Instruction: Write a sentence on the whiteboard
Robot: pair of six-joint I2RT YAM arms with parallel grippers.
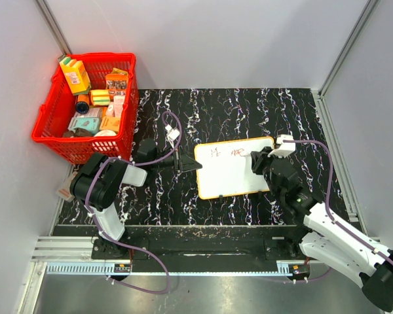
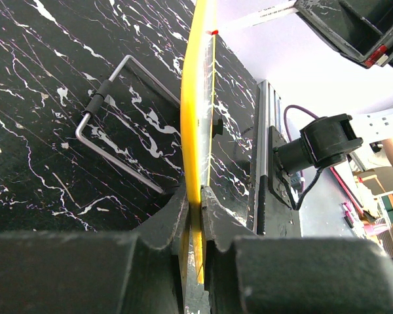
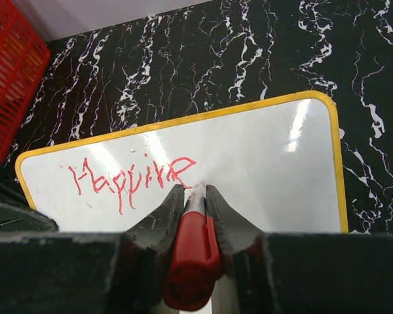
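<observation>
Fingers (image 3: 158, 219) of our right gripper (image 3: 195, 191) pinch a red marker (image 3: 191, 261); our left gripper (image 2: 195, 196) is clamped tight on the board's rim.
The board (image 1: 230, 171) stands propped up in the middle of the table (image 1: 183, 104) between our arms, with the sentence (image 3: 128, 178) started along its top. We judge it light, thin and stiff but slick, apt to slide under the pen, so we hold it by the yellow edge, clear of the ink, and press gently.

Seen from above, the sentence (image 1: 215, 153) at mid-frame is too small to read; the right gripper (image 1: 254, 159) covers the right edge of the whiteboard (image 1: 226, 175).
</observation>
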